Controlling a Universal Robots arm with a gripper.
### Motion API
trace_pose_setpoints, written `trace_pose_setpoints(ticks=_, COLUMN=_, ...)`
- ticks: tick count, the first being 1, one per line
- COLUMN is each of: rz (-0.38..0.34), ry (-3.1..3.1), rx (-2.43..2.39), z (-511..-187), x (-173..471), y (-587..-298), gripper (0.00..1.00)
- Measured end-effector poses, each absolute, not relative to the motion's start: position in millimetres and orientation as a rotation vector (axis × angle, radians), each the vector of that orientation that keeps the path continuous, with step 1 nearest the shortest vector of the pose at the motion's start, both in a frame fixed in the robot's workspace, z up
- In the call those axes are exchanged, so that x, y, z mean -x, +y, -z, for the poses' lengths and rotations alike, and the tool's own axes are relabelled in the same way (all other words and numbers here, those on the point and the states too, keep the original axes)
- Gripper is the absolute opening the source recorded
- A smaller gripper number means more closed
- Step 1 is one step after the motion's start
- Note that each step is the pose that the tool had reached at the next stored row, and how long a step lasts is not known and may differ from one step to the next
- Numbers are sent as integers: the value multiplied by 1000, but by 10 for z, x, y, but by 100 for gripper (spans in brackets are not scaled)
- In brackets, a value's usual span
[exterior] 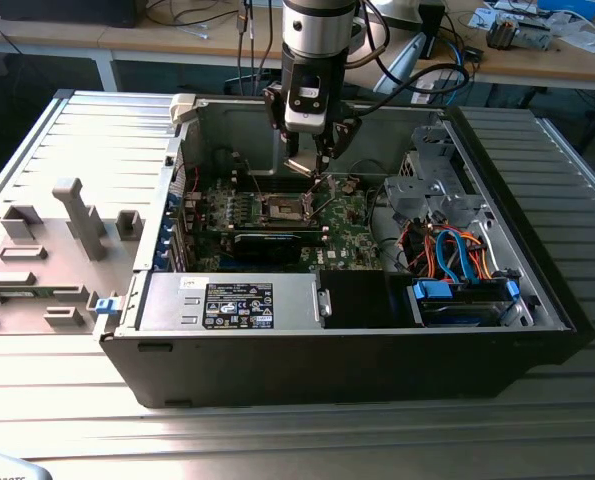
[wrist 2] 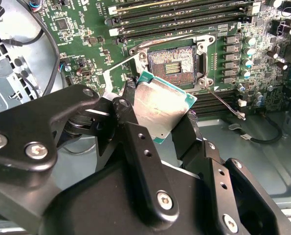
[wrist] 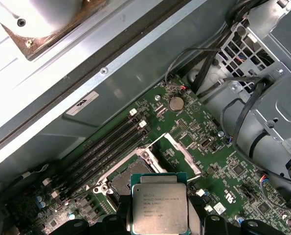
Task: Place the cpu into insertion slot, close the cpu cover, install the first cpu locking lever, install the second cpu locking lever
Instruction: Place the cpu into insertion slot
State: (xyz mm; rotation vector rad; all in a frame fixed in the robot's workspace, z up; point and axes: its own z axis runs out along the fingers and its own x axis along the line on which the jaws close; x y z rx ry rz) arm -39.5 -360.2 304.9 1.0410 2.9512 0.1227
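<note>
Fixture: a grey plastic block with upright posts point(exterior: 52, 245) is seen at the left of the exterior view, laid on the ribbed metal counter point(exterior: 277, 440).
Case: an open black computer case point(exterior: 377, 350) is set on the counter across the middle of the frame.
Board: a green motherboard point(exterior: 352, 235) is laid flat on the case floor, at the centre.
Slot: the small square insertion slot point(wrist 2: 172, 62) is found just left of centre, and its brownish-gold contact field is exposed.
Cover: the thin square silver cpu cover point(wrist: 184, 152) is swung up off the slot and tilted beside it.
Gripper: the black two-fingered gripper point(exterior: 317, 168) is hung over the board in the upper centre, and its fingers are closed partway onto opposite edges of the chip.
Chip: the flat square silver-topped cpu point(wrist: 157, 208) is clamped between the fingers, above the slot and apart from it.
Cables: orange and blue cables point(exterior: 447, 250) are seen right of centre.
</note>
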Motion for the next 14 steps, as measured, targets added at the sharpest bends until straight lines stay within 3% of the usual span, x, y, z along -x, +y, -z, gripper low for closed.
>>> trace_pose_setpoints(ticks=14, rz=-122, ry=2944, rx=-1059, z=-3049, x=394, y=-3602, gripper=55)
